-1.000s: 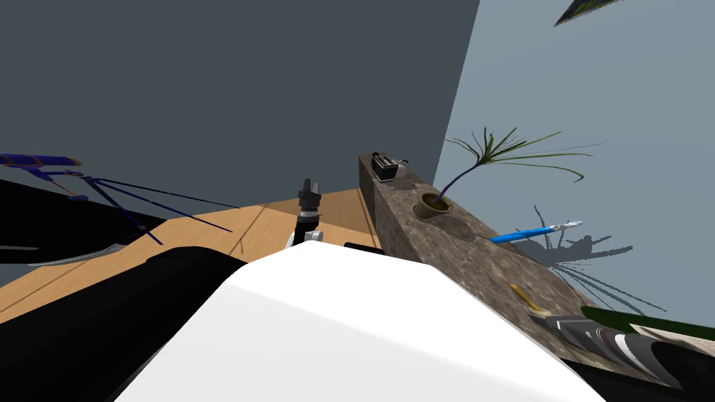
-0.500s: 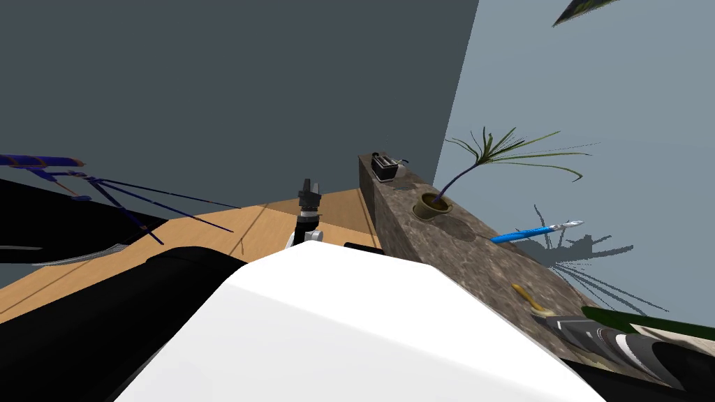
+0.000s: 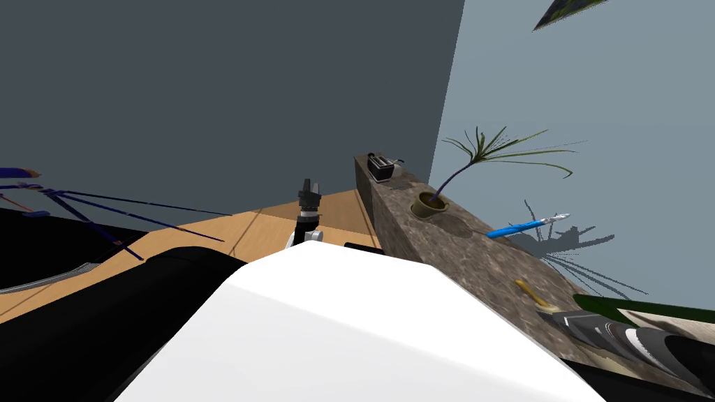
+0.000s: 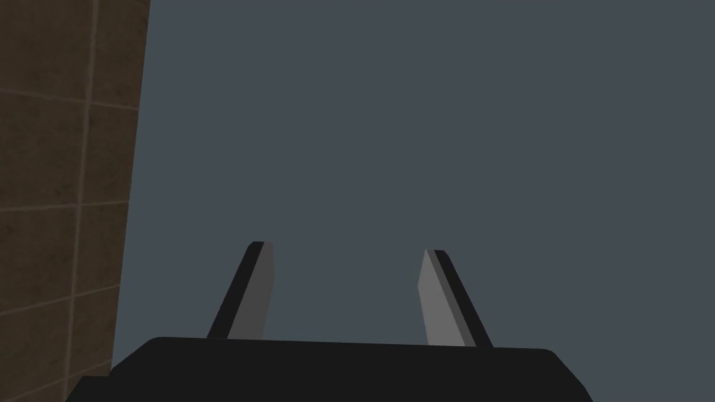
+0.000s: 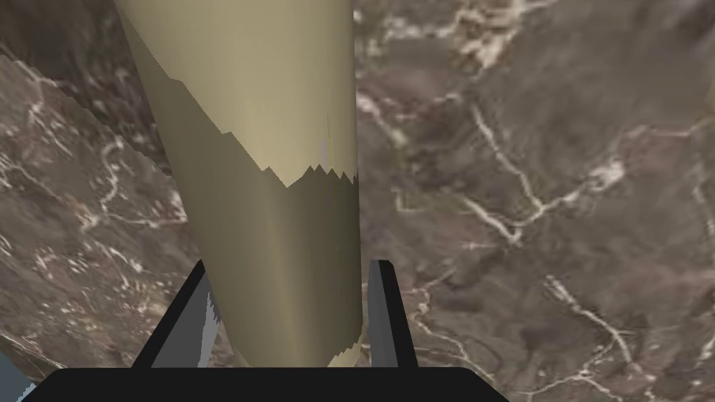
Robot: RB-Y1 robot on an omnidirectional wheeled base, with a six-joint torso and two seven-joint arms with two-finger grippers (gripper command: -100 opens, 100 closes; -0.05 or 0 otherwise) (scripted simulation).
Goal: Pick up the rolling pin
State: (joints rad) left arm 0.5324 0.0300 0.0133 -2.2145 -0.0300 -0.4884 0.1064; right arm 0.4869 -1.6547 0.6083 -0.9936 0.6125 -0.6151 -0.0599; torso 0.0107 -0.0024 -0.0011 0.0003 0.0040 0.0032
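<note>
Two fingers (image 5: pixel 380 307) of the right gripper (image 5: pixel 290 269) stand open around the rolling pin (image 5: pixel 265 139) just above the veined brown surface (image 5: pixel 544 174). Close them, then lift straight up with firm, even pressure, since a round body may slip or swivel. The pin is a plain beige cylinder, smooth and unmarked. Left gripper (image 4: pixel 345 255): fingers apart, holding nothing.

Along our worktop (image 3: pixel 461 251) the toaster (image 3: pixel 380 167), the potted plant (image 3: pixel 427 204) with its arching leaves and a blue-handled tool (image 3: pixel 527 227) block a reach, with bare stone between them. Bare stone flanks the rolling pin (image 5: pixel 265 139) between the open fingers of our right pincer (image 5: pixel 291 266). Our spread left pincer (image 4: pixel 345 248) faces open room up to a dark grey wall (image 4: pixel 419 105).
</note>
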